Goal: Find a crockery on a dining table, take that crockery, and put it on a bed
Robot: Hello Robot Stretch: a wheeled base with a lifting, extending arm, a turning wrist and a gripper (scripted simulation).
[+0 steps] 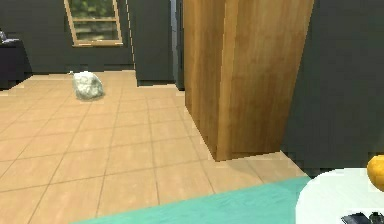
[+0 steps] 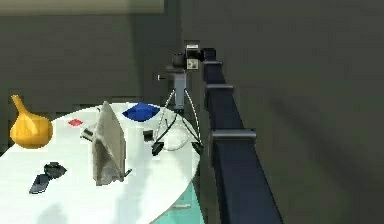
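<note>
I judged the taking step to be in hand. The arm [image 2: 228,130] lay out over the white worktop [image 2: 60,200], and the pincer [image 2: 177,140] hung near a blue dish [image 2: 143,112] at the worktop's far edge. I could not tell if the pincer held anything. The dish looked low, flat and dark blue. The next move called for lifting it clear, then searching for a bed.
</note>
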